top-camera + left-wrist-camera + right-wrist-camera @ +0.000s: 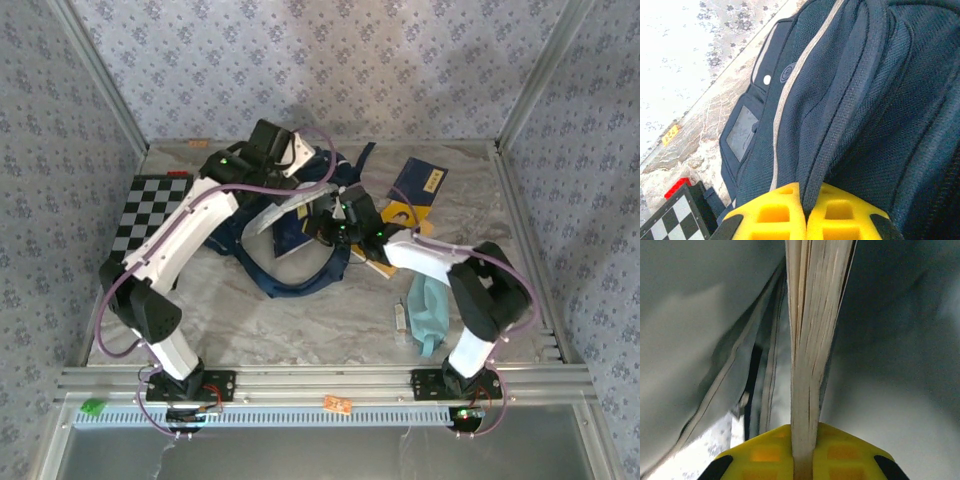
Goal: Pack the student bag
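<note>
1. The left gripper (805,212) is pinching a raised fold of the large navy blue fabric student bag (850,100), its yellow fingers shut tight on the seam. The bag is lying mid-way across the marble-patterned table (280,320), with a strap trailing toward the far edge.
2. The right gripper (804,450) is clamping a thick cream-paged book (810,340), jaws narrow around it. The book is standing edge-on inside the bag's grey-lined opening.
3. The grip seems to be sitting on the page edges rather than the spine. Pushing deeper could fan the pages, and the book could then twist or slide out between the fingers.
4. The left hold is taking only a thin ridge of cloth. If that fold is slipping under tension, the mouth could sag onto the book and jam it against the lining or the piping seams.
5. The two arms are working close together over the bag (the loose strap loops are lying right beneath them). A careless withdrawal could hook a strap and drag the whole bag. It could also nudge the flat dark blue booklet (420,185) or the small teal fabric item (428,308).
6. Nothing is reading clearly.
   - The round embossed emblem (785,73) on the bag is showing no legible letters.
   - The clear window pocket (741,131) is looking blank.
   - The small orange-yellow sticker (671,134) at the table's edge is carrying dark marks too small to make out.
   - The booklet's yellow patch and the orange tag (338,403) on the front rail are equally unreadable.
</note>
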